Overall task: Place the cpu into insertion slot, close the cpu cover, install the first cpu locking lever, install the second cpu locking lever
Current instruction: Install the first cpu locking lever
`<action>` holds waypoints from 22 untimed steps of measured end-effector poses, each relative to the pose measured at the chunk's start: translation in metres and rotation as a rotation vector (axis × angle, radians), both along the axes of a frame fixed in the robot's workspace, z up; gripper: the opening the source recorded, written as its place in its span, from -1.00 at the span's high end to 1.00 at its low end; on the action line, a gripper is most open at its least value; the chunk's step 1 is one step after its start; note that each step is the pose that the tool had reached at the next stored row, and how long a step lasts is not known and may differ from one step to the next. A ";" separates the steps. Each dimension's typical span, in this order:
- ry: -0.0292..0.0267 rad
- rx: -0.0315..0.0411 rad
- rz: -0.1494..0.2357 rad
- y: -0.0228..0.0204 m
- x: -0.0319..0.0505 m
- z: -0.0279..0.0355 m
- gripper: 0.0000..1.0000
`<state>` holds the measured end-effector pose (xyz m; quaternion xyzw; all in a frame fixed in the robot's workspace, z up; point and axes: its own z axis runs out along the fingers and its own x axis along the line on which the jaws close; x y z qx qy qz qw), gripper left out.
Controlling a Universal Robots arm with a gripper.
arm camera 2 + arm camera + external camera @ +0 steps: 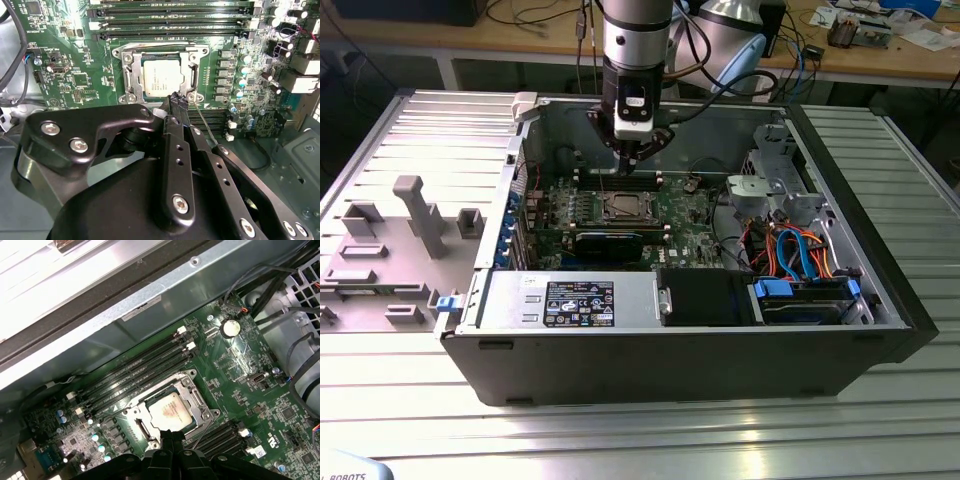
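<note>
The cpu point(162, 80) lies flat in the insertion slot point(159, 48) on the green board, its silver top showing through the window of the cpu cover point(132, 82), which lies down over it. In the exterior view the cpu point(623, 207) sits below my gripper point(632, 155), which hangs inside the open computer case. My gripper point(175, 97) is shut, its black fingertips pressed together just above the socket's edge with nothing between them. A thin metal locking lever point(205, 125) stands up at a slant right beside the fingertips. The first wrist view shows the cpu point(170, 410) and my gripper point(170, 436) too.
Long memory slots point(170, 22) run beside the socket. A long black card point(608, 243) and the power supply point(570, 300) lie towards the case's front. Blue and orange cables point(800, 250) fill the exterior view's right. Grey fixtures point(415, 215) stand on the table outside the case.
</note>
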<state>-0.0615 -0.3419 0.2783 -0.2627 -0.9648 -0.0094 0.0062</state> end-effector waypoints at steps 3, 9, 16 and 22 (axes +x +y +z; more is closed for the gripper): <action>0.0000 0.0000 0.005 0.0000 0.0000 0.0000 0.79; 0.0000 0.0000 0.019 0.0000 -0.0002 0.0000 0.79; -0.0049 -0.0004 0.147 -0.0004 -0.0002 -0.0014 0.79; -0.0259 -0.0015 0.222 -0.0004 -0.0002 -0.0022 0.79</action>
